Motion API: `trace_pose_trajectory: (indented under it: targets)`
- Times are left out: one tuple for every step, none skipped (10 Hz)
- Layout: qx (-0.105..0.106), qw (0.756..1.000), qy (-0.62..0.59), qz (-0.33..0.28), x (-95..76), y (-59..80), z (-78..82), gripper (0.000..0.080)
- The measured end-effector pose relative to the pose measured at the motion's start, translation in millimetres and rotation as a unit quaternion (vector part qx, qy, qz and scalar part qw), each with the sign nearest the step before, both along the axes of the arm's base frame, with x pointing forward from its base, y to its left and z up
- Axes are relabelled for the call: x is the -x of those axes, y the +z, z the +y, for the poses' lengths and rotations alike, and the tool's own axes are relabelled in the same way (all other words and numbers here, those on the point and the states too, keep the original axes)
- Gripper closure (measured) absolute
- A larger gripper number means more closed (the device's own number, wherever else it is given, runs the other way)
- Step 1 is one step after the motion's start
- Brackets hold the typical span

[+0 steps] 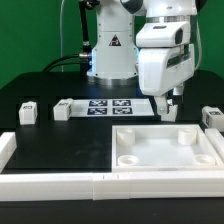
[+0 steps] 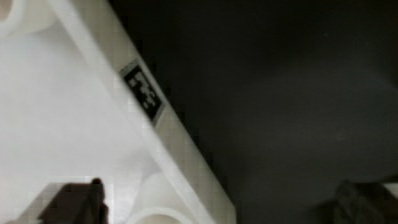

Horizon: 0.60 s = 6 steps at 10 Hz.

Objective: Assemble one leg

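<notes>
On the black worktop (image 1: 70,140) in the exterior view, a small white plastic leg (image 1: 63,108) with a dark tag stands loose toward that view's left. Another leg (image 1: 28,112) sits near it, and a third leg (image 1: 213,117) is far off on that view's right. A big white square panel (image 1: 165,148) with round holes at its corners lies flat at the front, and no leg is in any hole. The white robot gripper (image 1: 168,106) hangs low over the panel's back edge and touches no leg that I can see.

From the wrist view, the panel (image 2: 71,110) fills one side, with a square tag (image 2: 143,90) on its edge. The gripper (image 2: 222,200) has its two dark fingers (image 2: 71,203) wide apart. Nothing seems to be held, though the picture is blurry. I think the job has hardly begun: a leg must be picked up, carried to a hole and fixed in.
</notes>
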State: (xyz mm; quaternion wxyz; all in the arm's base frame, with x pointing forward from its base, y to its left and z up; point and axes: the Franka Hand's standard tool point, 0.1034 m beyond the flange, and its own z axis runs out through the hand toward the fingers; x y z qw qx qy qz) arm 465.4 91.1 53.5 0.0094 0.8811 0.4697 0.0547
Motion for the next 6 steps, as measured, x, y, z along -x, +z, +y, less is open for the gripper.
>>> trace_pose_trajectory:
  targets:
    - [-0.024,0.994,-0.103,-0.011,5.4,-0.6,3.6,0.0151]
    - [-0.035,0.986,-0.165,-0.008,15.2,-2.1,10.5,0.0151]
    - [-0.048,0.967,-0.251,0.000,20.3,-3.2,17.2,0.0151]
    - [-0.058,0.946,-0.320,0.007,25.6,-4.7,25.2,0.0151]
    - [-0.064,0.931,-0.360,0.012,29.8,-5.7,33.7,0.0151]
    - [-0.074,0.897,-0.434,0.020,33.3,-6.1,43.3,0.0151]
